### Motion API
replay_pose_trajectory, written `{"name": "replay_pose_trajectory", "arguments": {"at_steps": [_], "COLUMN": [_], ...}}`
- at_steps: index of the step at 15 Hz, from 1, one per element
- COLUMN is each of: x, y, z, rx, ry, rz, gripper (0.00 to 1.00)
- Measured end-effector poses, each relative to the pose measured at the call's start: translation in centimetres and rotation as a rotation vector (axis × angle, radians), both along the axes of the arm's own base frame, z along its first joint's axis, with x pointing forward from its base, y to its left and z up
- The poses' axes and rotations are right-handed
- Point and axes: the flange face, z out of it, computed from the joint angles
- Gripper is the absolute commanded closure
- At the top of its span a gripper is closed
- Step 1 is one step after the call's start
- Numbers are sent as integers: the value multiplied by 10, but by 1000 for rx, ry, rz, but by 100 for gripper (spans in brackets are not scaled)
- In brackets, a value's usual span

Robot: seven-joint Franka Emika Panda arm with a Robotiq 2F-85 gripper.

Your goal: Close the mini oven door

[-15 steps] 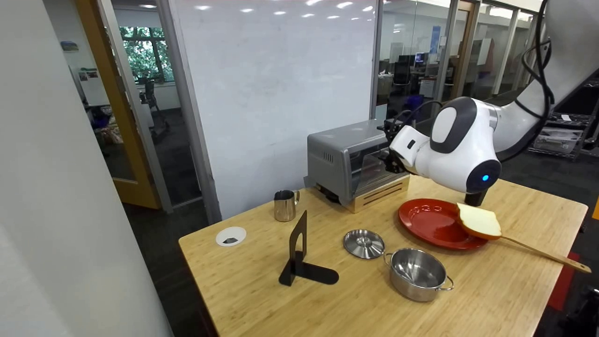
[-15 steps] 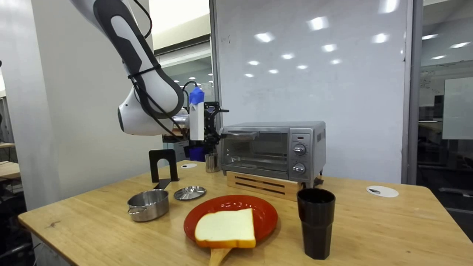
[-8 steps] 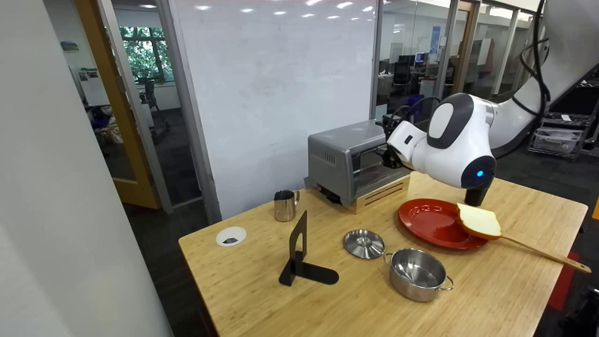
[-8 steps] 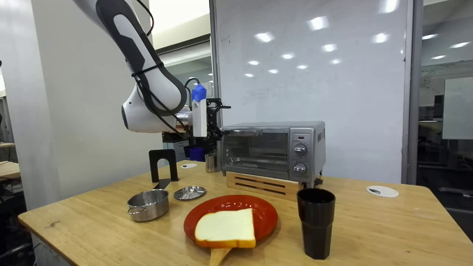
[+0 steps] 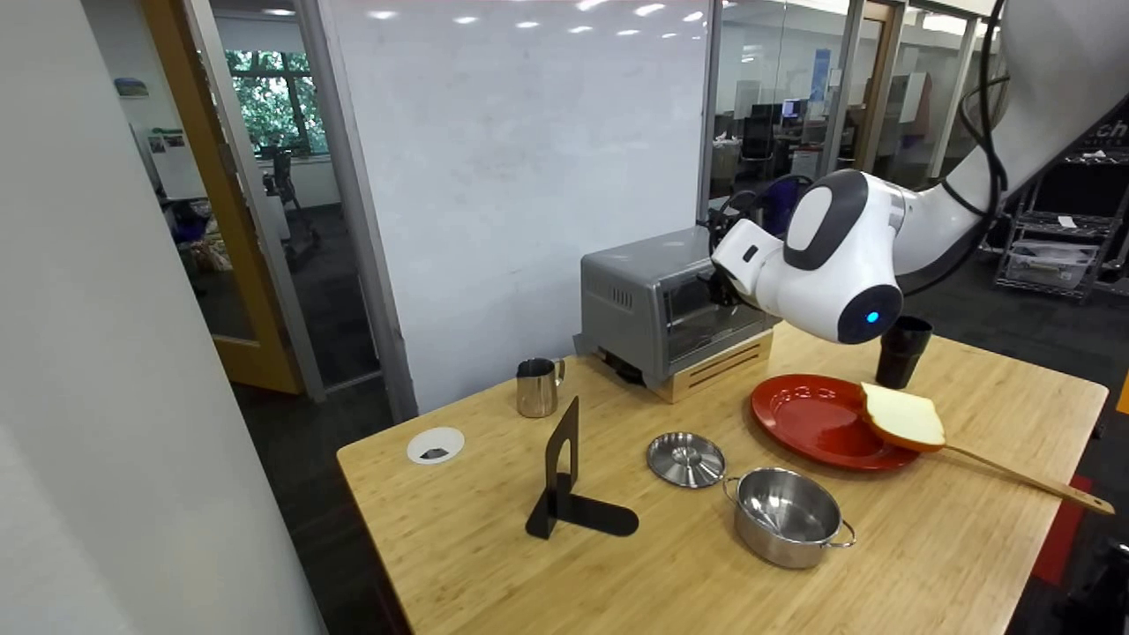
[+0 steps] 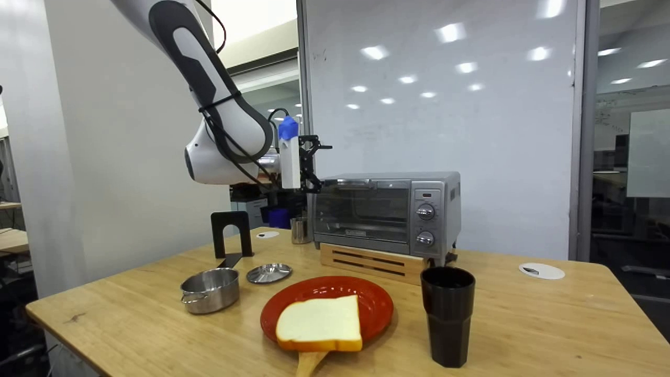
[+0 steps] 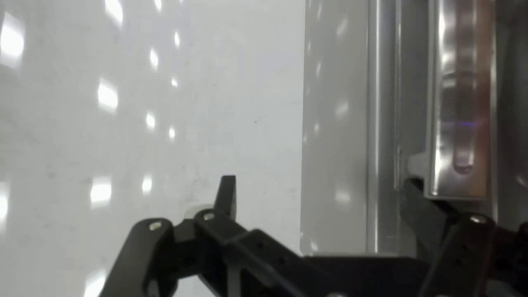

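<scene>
The silver-grey mini oven (image 5: 617,309) (image 6: 451,209) stands on a slatted wooden stand. Its dark glass door (image 6: 361,212) stands upright and looks shut or nearly shut; I cannot tell if a slight gap is left at the top. The handle bar (image 6: 343,184) runs along the door's upper edge and shows large in the wrist view (image 7: 462,123). My gripper (image 6: 322,166) (image 7: 321,181) is open with nothing between its fingers. One finger is against or just behind the handle's end by the door's top; the other is above the oven. Exact contact is hidden.
A red plate (image 6: 374,309) with a bread slice (image 6: 319,322) on a wooden utensil lies in front of the oven. A black cup (image 6: 447,314), a steel pot (image 5: 785,529), a lid (image 5: 686,460), a black bookend (image 5: 564,503) and a steel pitcher (image 5: 536,388) stand around it.
My arm and gripper have moved toward the oven and slightly up. The door has swung up from a partly open tilt to upright against the oven front. The gripper stays open.
</scene>
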Motion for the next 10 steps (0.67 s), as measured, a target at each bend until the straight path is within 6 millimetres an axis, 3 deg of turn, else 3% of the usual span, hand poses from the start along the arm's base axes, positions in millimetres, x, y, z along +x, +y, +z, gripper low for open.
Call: {"name": "replay_pose_trajectory", "arguments": {"at_steps": [5,10], "x": [22,26], "y": [1,4], "z": [-2,-1], "rx": [-23,-34], "ry": [-2,7], "rz": [-16,-28], "gripper": [0,0]}}
